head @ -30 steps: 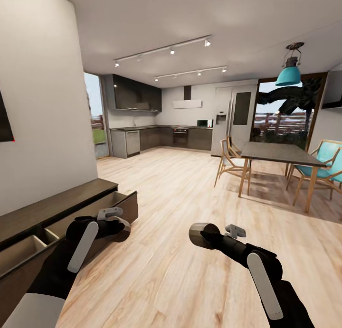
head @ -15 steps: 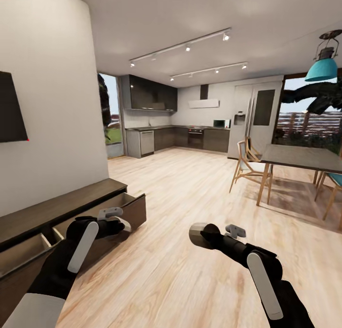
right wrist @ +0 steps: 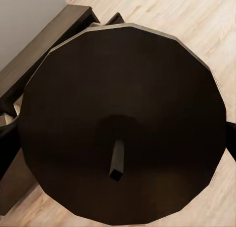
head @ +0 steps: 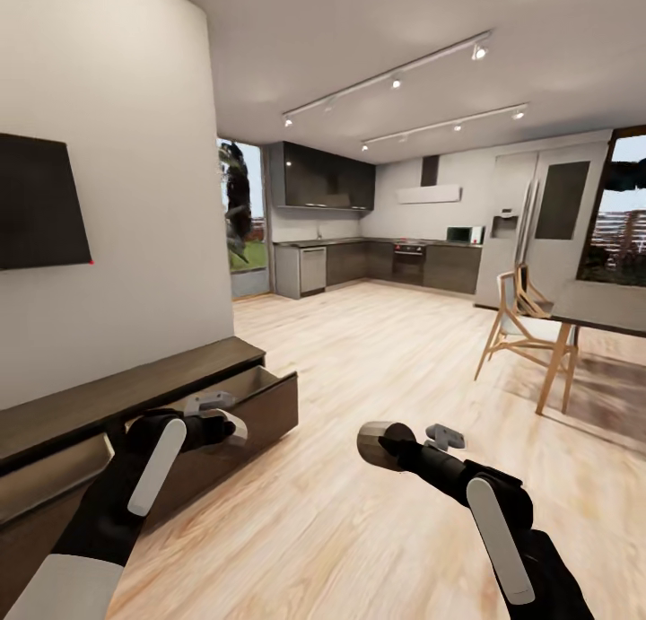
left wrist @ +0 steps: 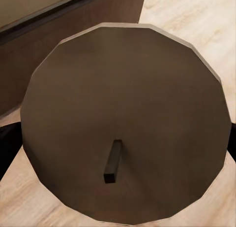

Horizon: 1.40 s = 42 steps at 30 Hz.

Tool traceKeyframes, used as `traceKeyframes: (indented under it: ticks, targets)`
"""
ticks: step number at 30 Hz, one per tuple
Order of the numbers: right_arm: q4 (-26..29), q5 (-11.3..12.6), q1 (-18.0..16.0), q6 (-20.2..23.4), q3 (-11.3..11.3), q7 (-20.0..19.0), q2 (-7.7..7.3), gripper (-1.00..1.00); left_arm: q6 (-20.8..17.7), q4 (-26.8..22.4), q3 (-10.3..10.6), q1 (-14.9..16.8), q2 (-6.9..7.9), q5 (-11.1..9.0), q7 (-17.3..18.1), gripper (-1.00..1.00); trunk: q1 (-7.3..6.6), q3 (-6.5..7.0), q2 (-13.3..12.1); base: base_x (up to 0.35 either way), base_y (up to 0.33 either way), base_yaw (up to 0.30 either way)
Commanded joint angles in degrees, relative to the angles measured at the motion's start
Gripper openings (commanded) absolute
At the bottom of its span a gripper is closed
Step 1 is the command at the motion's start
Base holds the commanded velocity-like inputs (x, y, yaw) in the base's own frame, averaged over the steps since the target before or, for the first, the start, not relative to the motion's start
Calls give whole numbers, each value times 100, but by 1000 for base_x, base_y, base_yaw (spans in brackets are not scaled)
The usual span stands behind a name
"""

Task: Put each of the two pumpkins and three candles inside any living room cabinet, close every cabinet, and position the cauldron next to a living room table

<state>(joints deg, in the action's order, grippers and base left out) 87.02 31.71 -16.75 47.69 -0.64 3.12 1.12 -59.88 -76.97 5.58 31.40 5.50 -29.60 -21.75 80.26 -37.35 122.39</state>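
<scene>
Far left there's a dark screen (head: 40, 203) on the white wall (head: 135, 198), cut off by the frame edge. Below it runs the cabinet (head: 108, 396), low and dark, with a drawer (head: 260, 400) pulled out over the pale wood floor (head: 359, 360). The left gripper (head: 213, 414) hangs right in front of that drawer, clamped around a candle (left wrist: 123, 123); in the left wrist view the candle's flat top and little dark wick block nearly everything, so the fingers themselves are hard to make out. Middle back is a dark kitchen (head: 377, 261) under track lights (head: 395, 82). The right gripper (head: 422, 439) sits over open floor, pinching another candle (head: 377, 444), which looks almost black in the right wrist view. Far right, a wooden chair (head: 516, 319) and a dining table (head: 601, 310), the table sliced off by the frame.
</scene>
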Motion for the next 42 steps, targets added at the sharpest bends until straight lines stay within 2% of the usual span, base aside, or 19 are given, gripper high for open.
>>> traceKeyframes:
  ticks: [1, 42]
  targets:
    - [8, 72, -3, 21, -6, 39, 2, -100, -12, -3, 13, 6, 4, -56, -58, -100, 2, -7, 3, 257, -222, 286]
    - [-1, 32, -3, 30, 6, 79, 10, -100, -12, -2, 13, 6, 4, -63, -64, -100, 2, -7, 3, 254, -225, 287]
